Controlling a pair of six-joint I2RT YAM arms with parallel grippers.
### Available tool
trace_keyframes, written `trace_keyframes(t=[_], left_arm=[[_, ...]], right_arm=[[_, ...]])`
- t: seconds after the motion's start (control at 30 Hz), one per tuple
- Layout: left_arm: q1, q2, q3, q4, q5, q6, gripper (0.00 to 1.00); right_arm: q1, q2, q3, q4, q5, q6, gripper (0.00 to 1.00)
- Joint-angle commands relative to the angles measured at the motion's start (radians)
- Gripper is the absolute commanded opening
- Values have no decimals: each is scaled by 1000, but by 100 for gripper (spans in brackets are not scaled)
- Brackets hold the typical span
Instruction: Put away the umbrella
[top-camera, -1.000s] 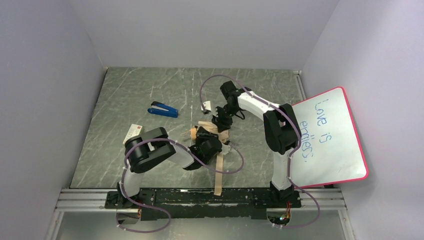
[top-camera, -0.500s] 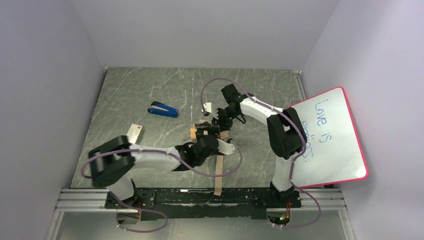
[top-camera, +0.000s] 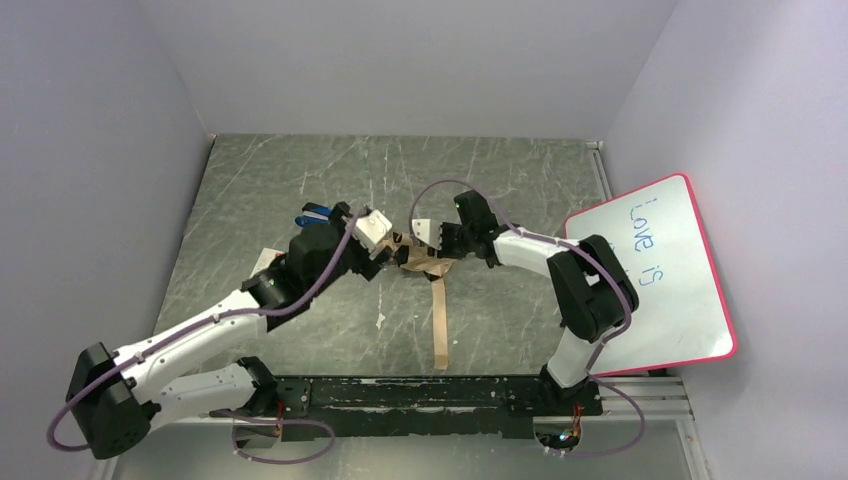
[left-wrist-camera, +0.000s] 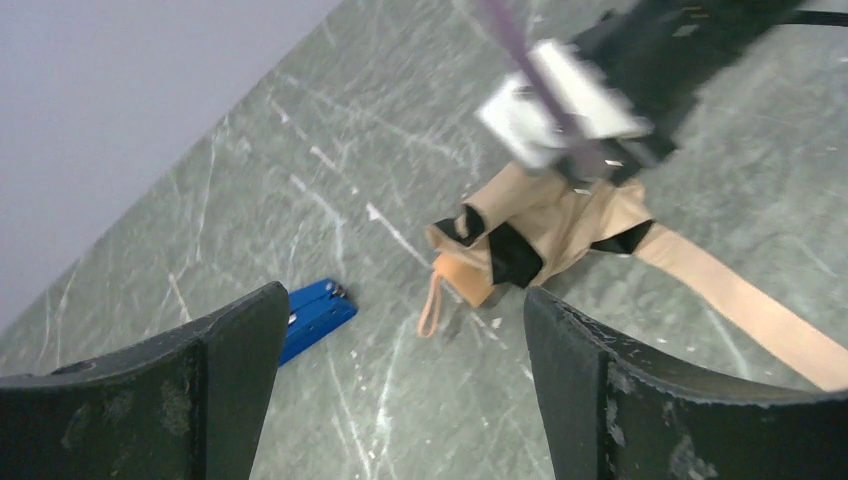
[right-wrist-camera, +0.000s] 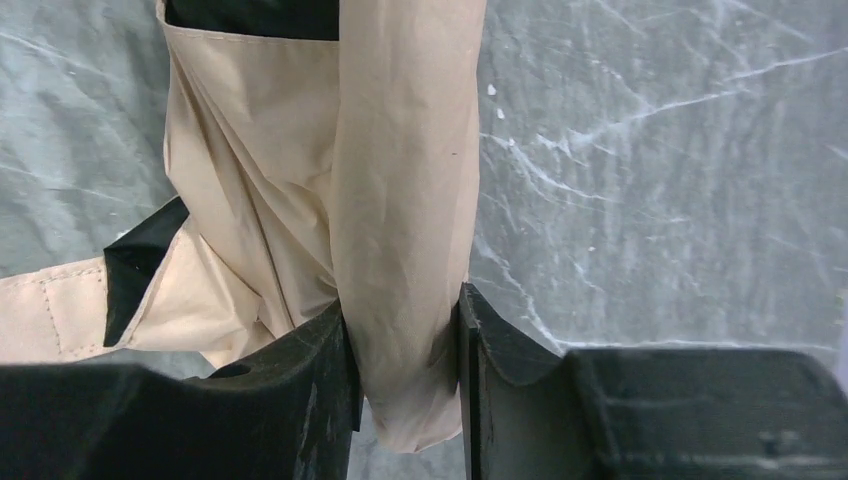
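Both walls (top-camera: 90, 150) pale lilac, marbled green table (top-camera: 260, 180); left jaws apart, right jaws clamping umbrella (right-wrist-camera: 400, 200).

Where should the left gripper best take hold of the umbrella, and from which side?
Grip the umbrella at its tan handle, coming from the left: it juts out free toward the open left gripper, while the right gripper pinches the folded canopy.

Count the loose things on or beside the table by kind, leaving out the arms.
umbrella: 1
stapler: 1
card: 1
whiteboard: 1
total: 4
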Motion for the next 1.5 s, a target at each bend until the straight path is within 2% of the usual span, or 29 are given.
trace_keyframes(t=[0.0,0.2,0.33,0.6,0.83,1.13,1.47], left_arm=[[136,66,74,-72,210,-68,90],[232,259,203,-41,303,-25,94],[272,396,314,-65,442,39,97],[337,656,543,-242,725,181,97],[342,856,725,-508,918,338,97],[342,1054,871,-627,919,324,97],[342,1093,803,-648,903,330,97]], right_arm=[[12,39,-146,111,228,-52,36],[77,-1,-274,250,339,-52,36],[120,-24,-331,312,383,-40,36],[202,-61,-453,448,494,-39,36],[253,-86,-535,518,548,-33,36],[303,-82,-526,506,573,-33,35],[329,-67,-521,524,589,-32,35]])
